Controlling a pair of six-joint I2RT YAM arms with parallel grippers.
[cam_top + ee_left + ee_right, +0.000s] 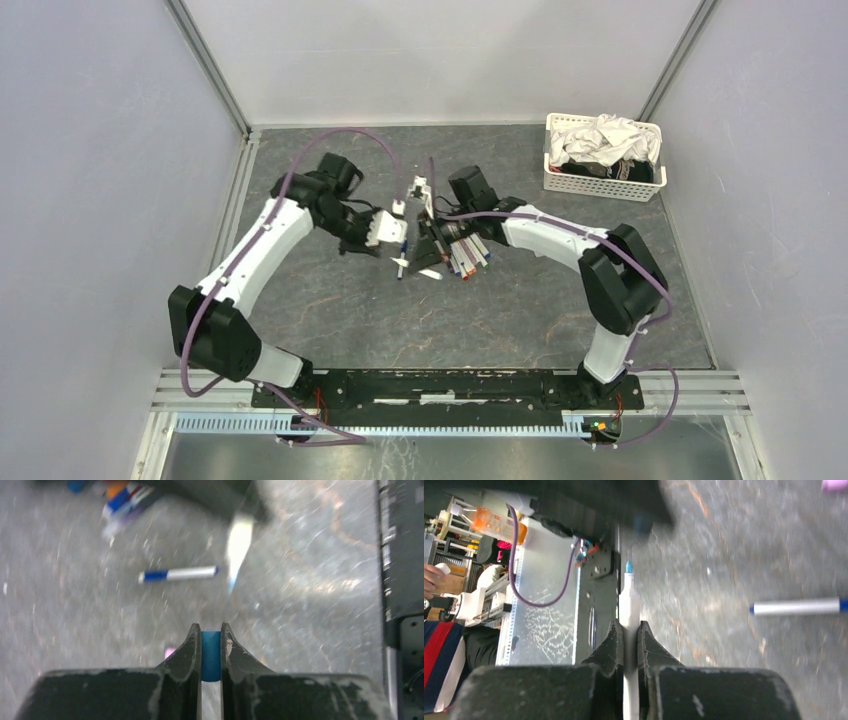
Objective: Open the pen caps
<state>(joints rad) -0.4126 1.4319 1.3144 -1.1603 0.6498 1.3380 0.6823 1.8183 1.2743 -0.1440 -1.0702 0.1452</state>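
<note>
Left arm (pixel 262 245) and right arm (pixel 560 238) bend inward, wrists nearly meeting. Left gripper (pixel 211 630), at 9 o'clock of the right gripper (pixel 629 627), pinches a blue cap (pixel 211 652); the right clamps a white pen (pixel 629 602).

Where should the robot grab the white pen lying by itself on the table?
I'd pinch the middle of its white barrel, coming straight down from above and gripping across it. The pen lies flat with both long sides free, and that leaves its long blue end sticking out to pull.

Pens (pixel 468 258) left of basket (pixel 600 187)
</note>
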